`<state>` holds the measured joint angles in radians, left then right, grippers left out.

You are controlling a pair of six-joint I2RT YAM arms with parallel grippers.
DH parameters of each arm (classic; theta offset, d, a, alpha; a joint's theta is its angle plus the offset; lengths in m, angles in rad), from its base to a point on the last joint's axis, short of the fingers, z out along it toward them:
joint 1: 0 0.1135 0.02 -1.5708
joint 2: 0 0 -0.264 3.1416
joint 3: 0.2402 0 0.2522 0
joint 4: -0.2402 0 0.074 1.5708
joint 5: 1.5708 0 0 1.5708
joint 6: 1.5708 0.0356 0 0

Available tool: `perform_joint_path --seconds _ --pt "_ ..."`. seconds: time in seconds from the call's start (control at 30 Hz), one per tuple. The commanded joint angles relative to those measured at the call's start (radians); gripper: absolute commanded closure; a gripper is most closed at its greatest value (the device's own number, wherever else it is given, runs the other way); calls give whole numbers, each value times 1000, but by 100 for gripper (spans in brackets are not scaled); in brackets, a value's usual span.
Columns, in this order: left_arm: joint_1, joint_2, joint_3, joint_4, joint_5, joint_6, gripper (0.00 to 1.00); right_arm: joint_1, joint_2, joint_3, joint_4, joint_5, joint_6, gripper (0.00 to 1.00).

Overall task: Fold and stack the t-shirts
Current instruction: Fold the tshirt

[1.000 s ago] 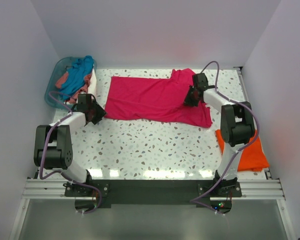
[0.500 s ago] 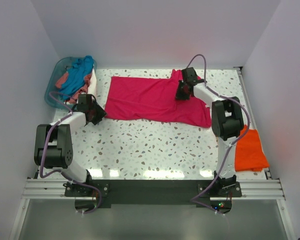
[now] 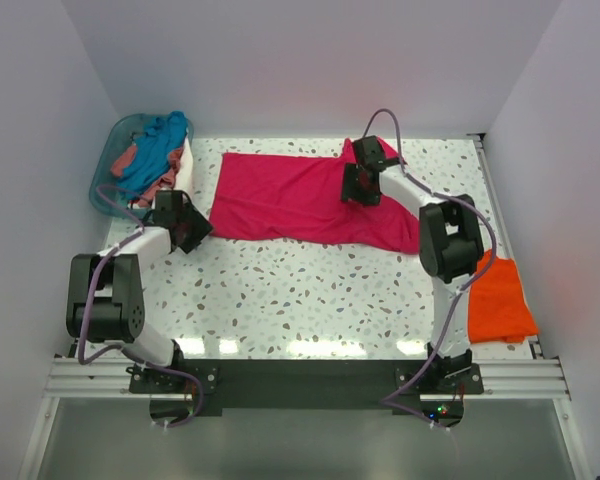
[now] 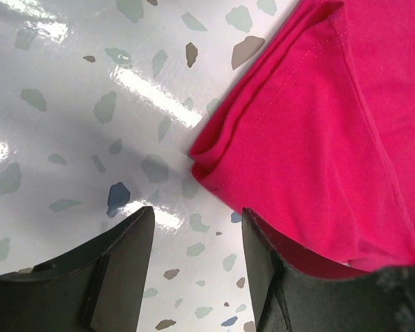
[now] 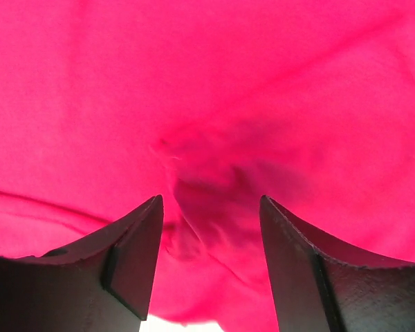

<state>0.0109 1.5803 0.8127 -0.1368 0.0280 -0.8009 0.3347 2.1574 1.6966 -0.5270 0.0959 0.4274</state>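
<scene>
I take the magenta t-shirt [image 3: 305, 198] as my landmark: it lies spread flat across the far half of the speckled table [image 3: 310, 290], one sleeve poking toward the back wall. My right gripper [image 3: 357, 188] sits over the shirt's right part, near that sleeve, and in its wrist view the fingers [image 5: 135, 259] are spread apart over a small puckered fold of pink cloth, with nothing pinched between them. My left gripper [image 3: 188, 224] sits just off the shirt's left near corner; its wrist view shows the jaws spread, one finger [image 4: 121, 270] over bare table and the other at the edge of the doubled hem [image 4: 263, 131]. Left of the shirt, a translucent teal basin [image 3: 108, 165] holds a heap of teal, salmon and white tees [image 3: 156, 150], close behind my left arm. Well to the shirt's right and nearer me, an orange t-shirt [image 3: 502, 303] lies folded beside the right arm's base link, which partly covers it.
</scene>
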Motion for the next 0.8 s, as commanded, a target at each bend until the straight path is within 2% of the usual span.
perform_joint_path --seconds 0.0,0.1,0.37,0.53,0.77 --pt "-2 -68 -15 16 -23 8 42 -26 -175 -34 -51 53 5 38" --pt "-2 -39 -6 31 -16 3 43 -66 -292 -144 -54 25 50 39" --pt "-2 52 31 68 -25 -15 46 -207 -629 -590 11 -54 111 39" --pt "-2 104 62 74 -26 -34 47 -243 -686 -747 42 -48 116 39" --pt "-28 133 72 69 -60 -27 51 -255 -621 -787 107 -42 139 39"
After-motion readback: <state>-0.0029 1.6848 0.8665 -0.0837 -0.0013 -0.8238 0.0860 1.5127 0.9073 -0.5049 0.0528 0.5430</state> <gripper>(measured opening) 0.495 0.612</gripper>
